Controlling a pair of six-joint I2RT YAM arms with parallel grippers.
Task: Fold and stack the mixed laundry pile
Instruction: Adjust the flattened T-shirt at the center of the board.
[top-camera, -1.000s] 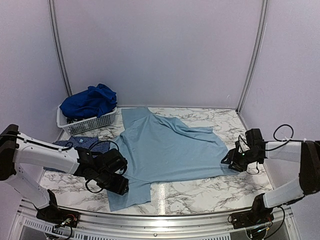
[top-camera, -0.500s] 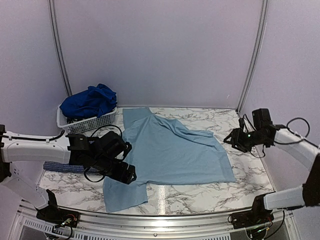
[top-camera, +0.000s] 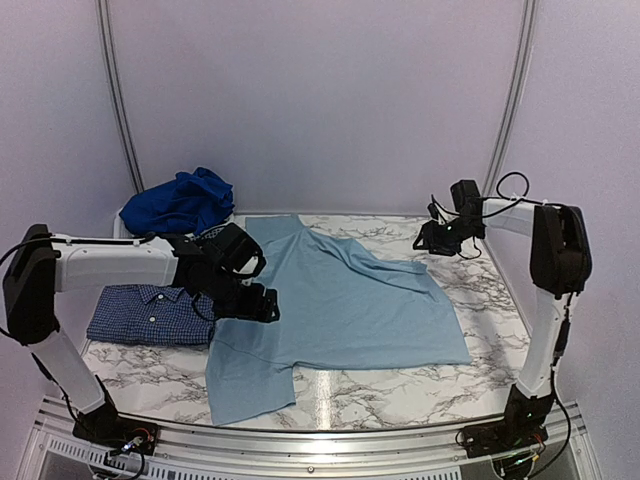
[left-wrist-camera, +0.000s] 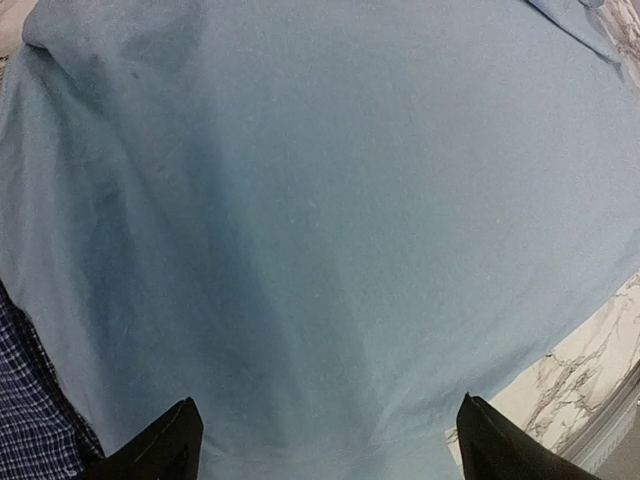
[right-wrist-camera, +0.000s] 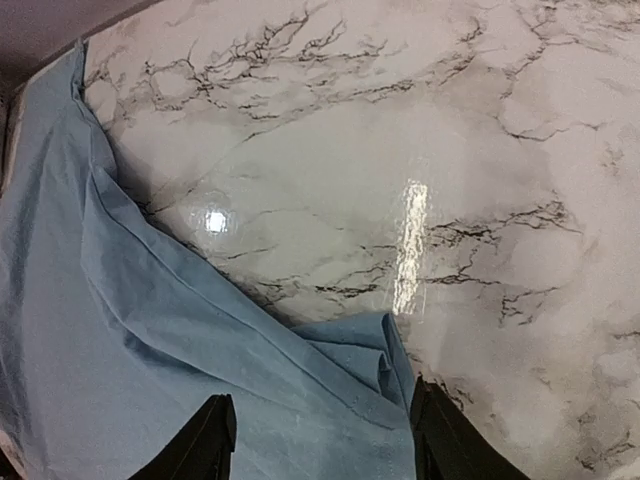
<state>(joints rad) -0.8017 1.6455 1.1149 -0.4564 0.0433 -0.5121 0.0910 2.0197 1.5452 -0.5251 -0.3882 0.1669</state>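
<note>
A: Surface?
B: White marble-pattern table (top-camera: 400, 375), grey veins, glossy, with a bright light glare (right-wrist-camera: 410, 230) on it
A: Walls?
B: Plain pale lilac back wall (top-camera: 320, 100), same for left wall (top-camera: 50, 120) and right wall (top-camera: 590, 100); thin metal left pole (top-camera: 113, 95) and right pole (top-camera: 512, 95) at the back corners
A: Near edge?
B: Silver aluminium rail (top-camera: 320, 445) running along it, even soft lighting overall

Left wrist view: T-shirt (left-wrist-camera: 330, 220) cut off top, right and bottom; checked shirt (left-wrist-camera: 30, 420) clipped at corner. From above, left hand (top-camera: 258, 303) hides T-shirt's left edge. Right wrist view: T-shirt cropped left and bottom, right hand (right-wrist-camera: 318, 445) only fingertips.
</note>
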